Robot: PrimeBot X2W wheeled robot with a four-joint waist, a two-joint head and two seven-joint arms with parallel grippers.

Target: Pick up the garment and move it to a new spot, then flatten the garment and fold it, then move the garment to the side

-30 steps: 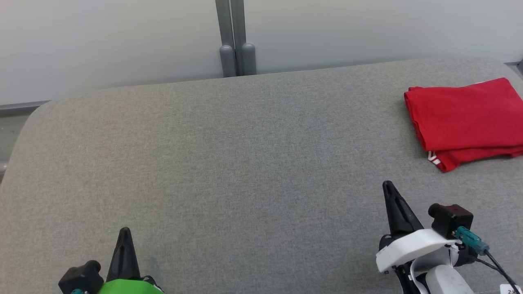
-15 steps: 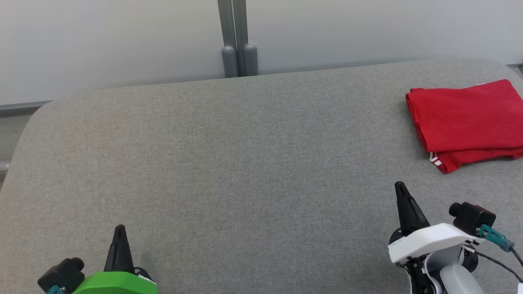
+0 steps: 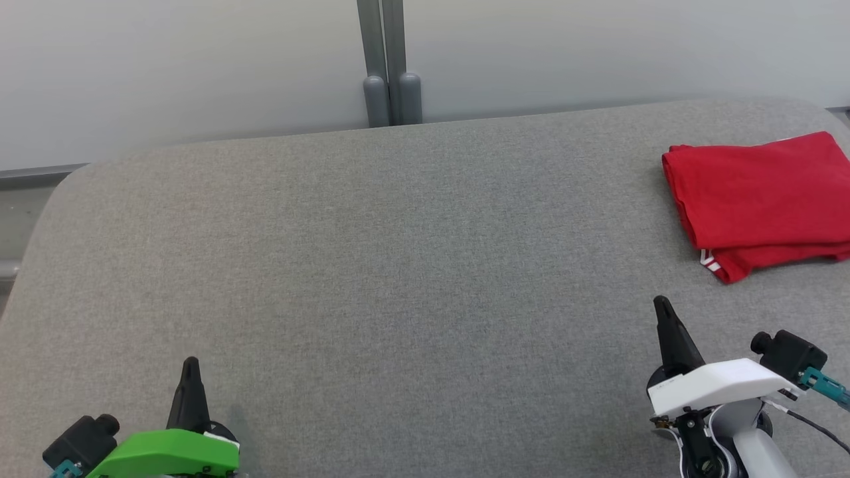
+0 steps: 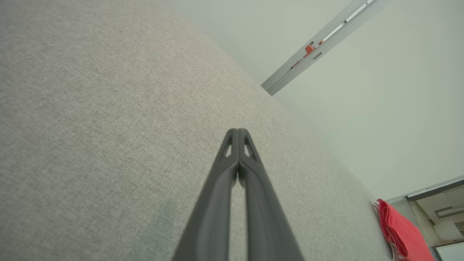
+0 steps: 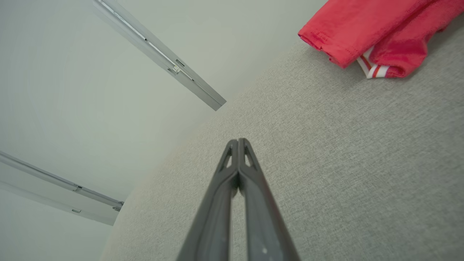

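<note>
Garment (image 3: 757, 199) is a red one, folded into a neat rectangle, sitting flat on the grey padded table (image 3: 398, 265) way over at the far right, close to the table's rounded far-right corner, and its right side runs off the head view's edge. A white-striped cuff (image 3: 708, 260) pokes out at the near-left corner of the fold, and the left edge of the stack shows a couple of layers. Right gripper (image 3: 661, 307) hovers on the near side of it, apart from the cloth and not touching, fingers pressed tight together with nothing between them. Left gripper (image 3: 190, 366) is down at the near left, well apart from the garment, fingers also pinched together on nothing. Between the two grippers and out to the far edge it's just a broad stretch of plain grey fabric. The far edge of the table butts up near the pale wall (image 3: 199, 66), with a grey post (image 3: 392, 73) standing behind the middle, and the table's left corner curves off round
</note>
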